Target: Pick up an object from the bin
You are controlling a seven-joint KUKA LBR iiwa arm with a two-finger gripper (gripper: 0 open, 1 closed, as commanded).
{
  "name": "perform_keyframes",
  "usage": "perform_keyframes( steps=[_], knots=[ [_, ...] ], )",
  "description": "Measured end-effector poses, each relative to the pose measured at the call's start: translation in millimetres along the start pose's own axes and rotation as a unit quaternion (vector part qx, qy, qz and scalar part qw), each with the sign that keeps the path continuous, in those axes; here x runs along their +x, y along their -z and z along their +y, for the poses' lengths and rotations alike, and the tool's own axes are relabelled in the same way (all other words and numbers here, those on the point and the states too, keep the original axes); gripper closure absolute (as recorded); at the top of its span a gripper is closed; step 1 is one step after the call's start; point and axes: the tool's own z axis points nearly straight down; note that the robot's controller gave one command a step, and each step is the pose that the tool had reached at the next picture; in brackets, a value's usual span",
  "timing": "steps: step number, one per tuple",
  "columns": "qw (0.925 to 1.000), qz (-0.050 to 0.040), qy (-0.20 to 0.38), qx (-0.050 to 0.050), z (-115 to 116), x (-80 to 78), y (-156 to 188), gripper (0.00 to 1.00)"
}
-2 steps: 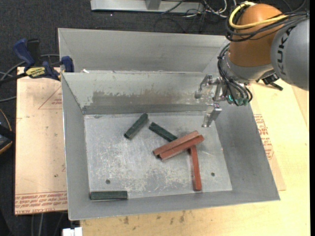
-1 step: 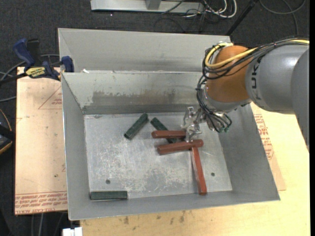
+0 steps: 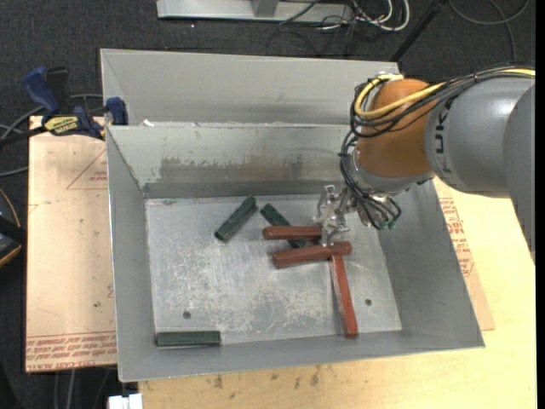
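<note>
My gripper (image 3: 333, 221) hangs low at the right of the bin's floor, its metal fingers just above the right ends of two red-brown bars. One red-brown bar (image 3: 312, 255) lies crosswise under the fingertips. A second red-brown bar (image 3: 289, 232) lies just behind it, partly over a dark green block (image 3: 274, 215). A third red-brown bar (image 3: 344, 296) runs from the fingers toward the bin's front. Nothing shows between the fingers.
Another dark green block (image 3: 236, 218) lies left of centre near the back wall. A third dark green block (image 3: 187, 338) rests in the front left corner. The arm with its orange cover and cables leans in over the right wall.
</note>
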Motion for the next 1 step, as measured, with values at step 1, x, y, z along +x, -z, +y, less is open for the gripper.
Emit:
perform_keyframes(
  steps=[1],
  knots=[
    [0.9999, 0.0128, -0.009, -0.002, -7.0, -25.2, 135.2, 1.00]
  ],
)
